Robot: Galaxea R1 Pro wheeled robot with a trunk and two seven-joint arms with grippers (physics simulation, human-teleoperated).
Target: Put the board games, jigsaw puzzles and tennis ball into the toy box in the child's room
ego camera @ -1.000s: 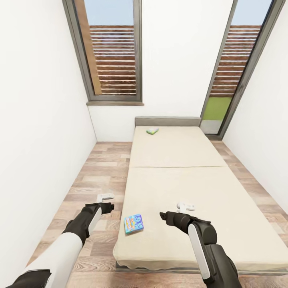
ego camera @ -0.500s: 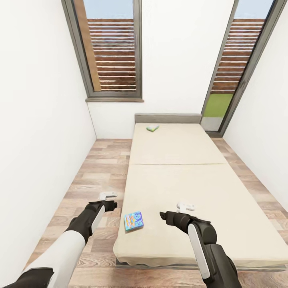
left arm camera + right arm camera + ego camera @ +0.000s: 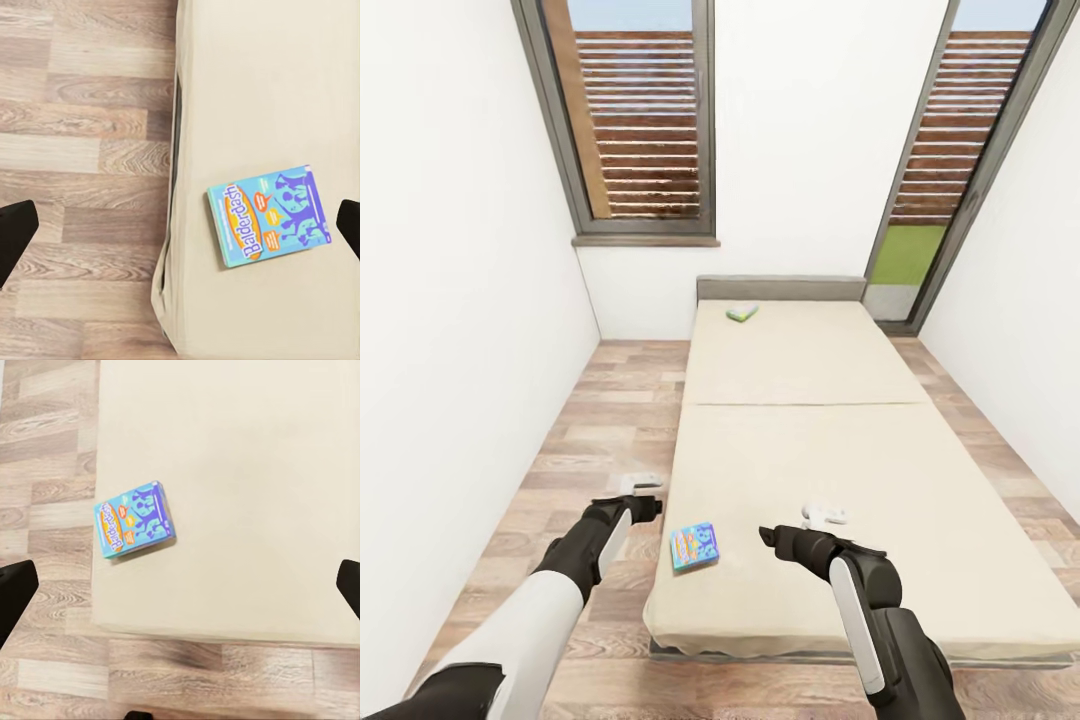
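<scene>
blue board game [image 3: 694, 546] lies flat at the bed's [image 3: 920, 520] near corner, between the grippers, nearer the left gripper [image 3: 644, 486]. its long axis is seen running across the bed (both pairs of jaws spread, empty), with the right gripper [image 3: 822, 516] farther off

Two board games on the bed [image 3: 810, 440]

Blue board game [image 3: 694, 546] flat near the foot corner; white-green one [image 3: 741, 313] by the headboard.

the one legible text was the title "balderdash", printed in blue letters on an orange oval along one short end of the blue board game [image 3: 270, 215] that lay flat on the bed [image 3: 255, 75] near its corner. smaller print on that lid was too fine to read. in the right wrist view the same box [image 3: 135, 529] showed its title smaller but still legible. the green-white box [image 3: 741, 313] at the far end of the bed bore no readable lettering.
</scene>
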